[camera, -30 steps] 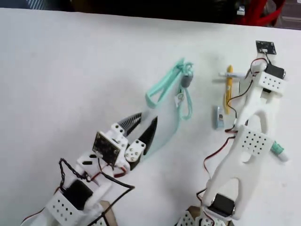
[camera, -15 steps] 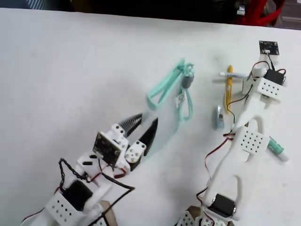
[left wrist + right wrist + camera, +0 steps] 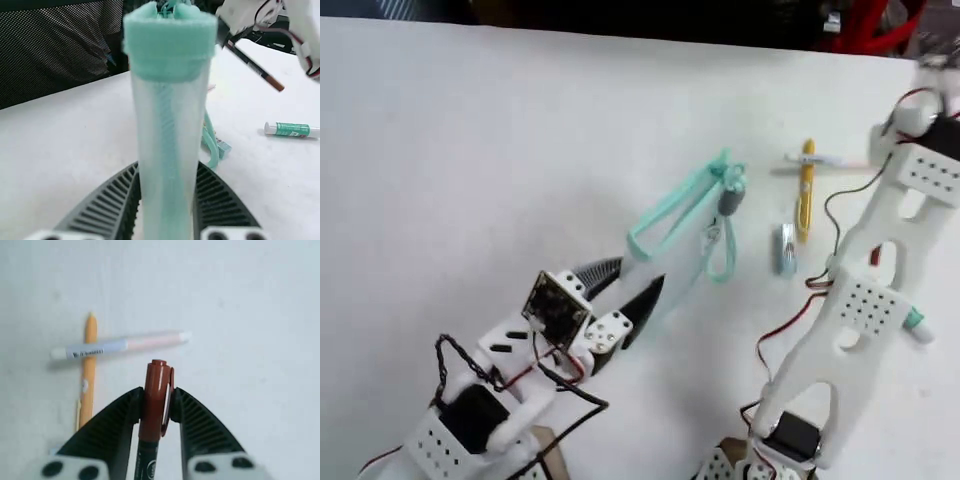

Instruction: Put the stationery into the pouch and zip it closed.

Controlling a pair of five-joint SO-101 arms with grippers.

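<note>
Brown pen point(image 3: 159, 372) is clamped lengthwise in my right claw point(image 3: 157, 405), well apart from the far end of the pouch point(image 3: 680, 215), which my left claw point(image 3: 635, 278) grips by its near end, its long axis running out roughly toward that pen.

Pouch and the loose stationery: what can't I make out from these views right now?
Pouch: left wrist view, gripped end cut off by the picture's edge.
Small blue-grey item: high view, too small to identify.
Green-capped tube: high view, mostly under the right arm.
Brown pen: right wrist view, lower end cut off by the picture's edge.
</note>
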